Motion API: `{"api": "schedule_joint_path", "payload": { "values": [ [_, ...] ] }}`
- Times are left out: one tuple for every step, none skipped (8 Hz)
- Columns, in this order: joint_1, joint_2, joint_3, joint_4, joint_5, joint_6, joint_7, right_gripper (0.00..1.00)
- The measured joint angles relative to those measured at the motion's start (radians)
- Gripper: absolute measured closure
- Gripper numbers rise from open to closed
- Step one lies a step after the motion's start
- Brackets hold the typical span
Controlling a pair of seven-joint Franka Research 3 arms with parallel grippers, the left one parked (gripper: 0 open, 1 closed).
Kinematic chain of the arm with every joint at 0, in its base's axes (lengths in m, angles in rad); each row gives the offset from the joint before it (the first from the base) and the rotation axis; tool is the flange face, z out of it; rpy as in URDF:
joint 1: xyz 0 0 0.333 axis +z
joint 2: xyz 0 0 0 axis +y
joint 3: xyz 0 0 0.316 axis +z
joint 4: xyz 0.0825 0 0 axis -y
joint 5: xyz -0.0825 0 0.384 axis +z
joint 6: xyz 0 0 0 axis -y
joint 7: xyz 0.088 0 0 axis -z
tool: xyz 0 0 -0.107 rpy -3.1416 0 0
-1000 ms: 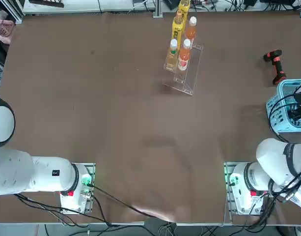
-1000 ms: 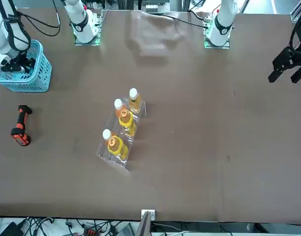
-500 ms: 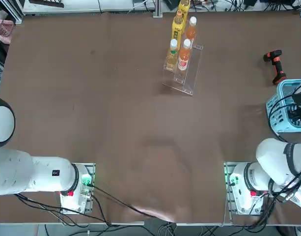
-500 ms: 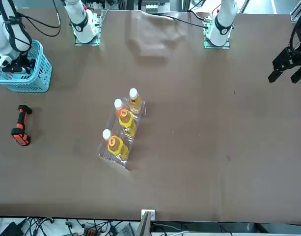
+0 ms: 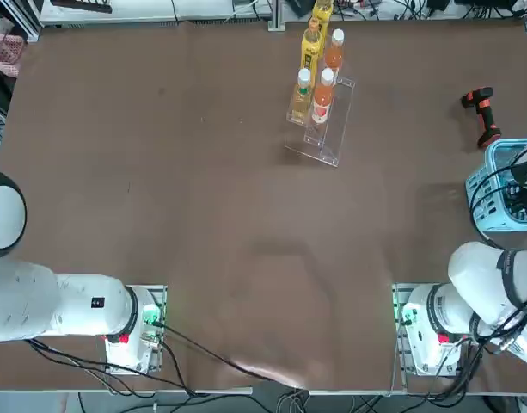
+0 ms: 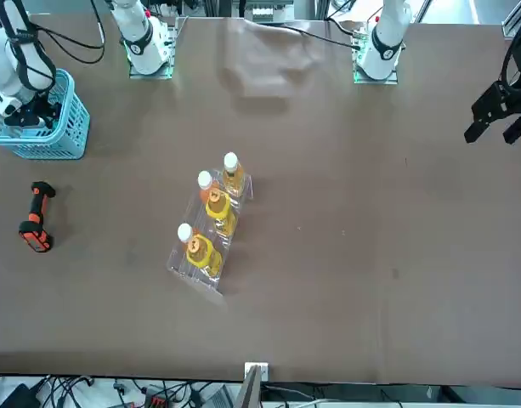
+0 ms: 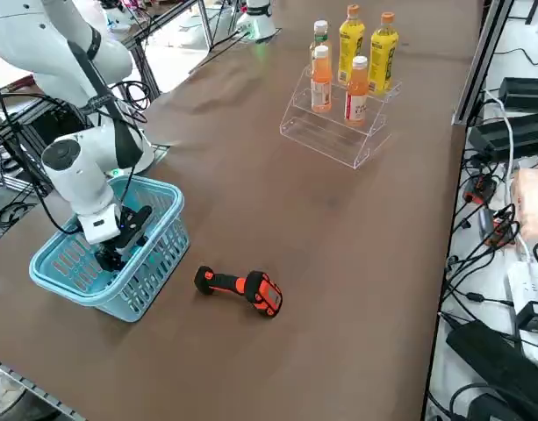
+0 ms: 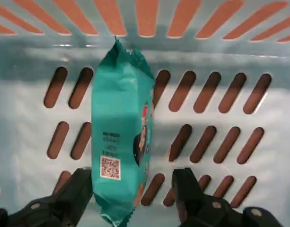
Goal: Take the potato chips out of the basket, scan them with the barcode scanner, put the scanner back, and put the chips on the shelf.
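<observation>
Teal chip packet (image 8: 122, 132) lies flat on the slotted floor of the light blue basket (image 7: 154, 263); the right hand (image 8: 133, 196) reaches down inside the basket, fingers (image 8: 78, 189) spread wide either side of the packet's end, gripping nothing; the scanner (image 7: 240, 288) lies on the table (image 7: 356, 263) beside the basket, near the table's right edge; the clear shelf (image 7: 334, 132) holds five bottles (image 7: 356, 88).

The right arm reaches steeply down, its tool (image 8: 133, 189) low with both fingers (image 8: 78, 189) spread wide.
</observation>
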Motion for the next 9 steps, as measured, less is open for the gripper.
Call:
{"api": "schedule_joint_path", "payload": {
  "values": [
    [0.000, 0.003, 0.000, 0.000, 0.000, 0.002, 0.000, 0.03],
    [0.000, 0.004, 0.000, 0.000, 0.000, 0.003, -0.001, 0.15],
    [0.000, 0.004, 0.000, 0.000, 0.000, 0.003, -0.001, 0.22],
    [0.000, 0.004, 0.000, 0.000, 0.000, 0.003, -0.001, 0.33],
    [0.000, 0.004, 0.000, 0.000, 0.000, 0.003, -0.001, 0.41],
    [0.000, 0.004, 0.000, 0.000, 0.000, 0.003, -0.002, 0.51],
    [0.000, 0.004, 0.001, 0.000, 0.000, 0.003, -0.002, 0.52],
    [0.000, 0.004, 0.001, 0.001, 0.000, 0.003, -0.003, 0.53],
    [0.000, 0.004, 0.001, 0.001, 0.000, 0.003, -0.003, 0.53]
  ]
}}
